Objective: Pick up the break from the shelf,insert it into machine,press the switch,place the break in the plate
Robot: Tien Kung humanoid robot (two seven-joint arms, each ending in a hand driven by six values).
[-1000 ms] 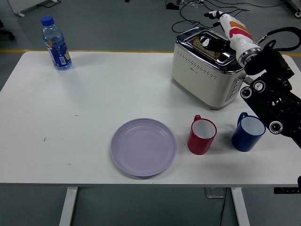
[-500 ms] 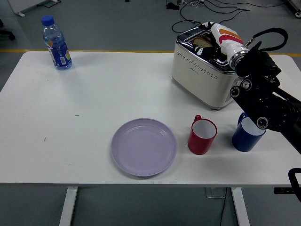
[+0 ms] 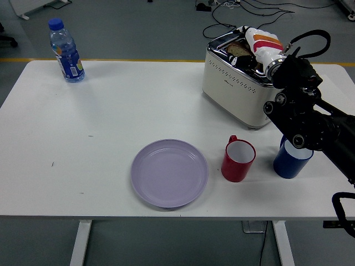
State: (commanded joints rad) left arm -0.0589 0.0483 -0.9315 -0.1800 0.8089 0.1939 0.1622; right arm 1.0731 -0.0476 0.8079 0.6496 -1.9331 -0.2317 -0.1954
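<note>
A cream and chrome toaster [image 3: 236, 88] stands at the back right of the white table [image 3: 83, 138]. A brown slice of bread [image 3: 235, 49] shows in its top slot. My right hand [image 3: 250, 50], white with orange bands at the wrist, reaches down onto the toaster's top right beside the bread. The wrist hides where the hand meets the slice. The black right forearm [image 3: 302, 119] runs back across the toaster's right end to the frame's right edge. A lilac plate [image 3: 169, 173] lies bare near the front middle.
A red mug [image 3: 238, 160] and a blue mug [image 3: 291, 160] stand in front of the toaster, the blue one partly under my forearm. A water bottle [image 3: 66, 51] stands at the far left corner. Cables lie on the floor behind the table.
My right arm has swung left and inward, and its forearm now covers the toaster's right end. The hand has sunk lower over the slot. The bread shows more at the slot's left.
</note>
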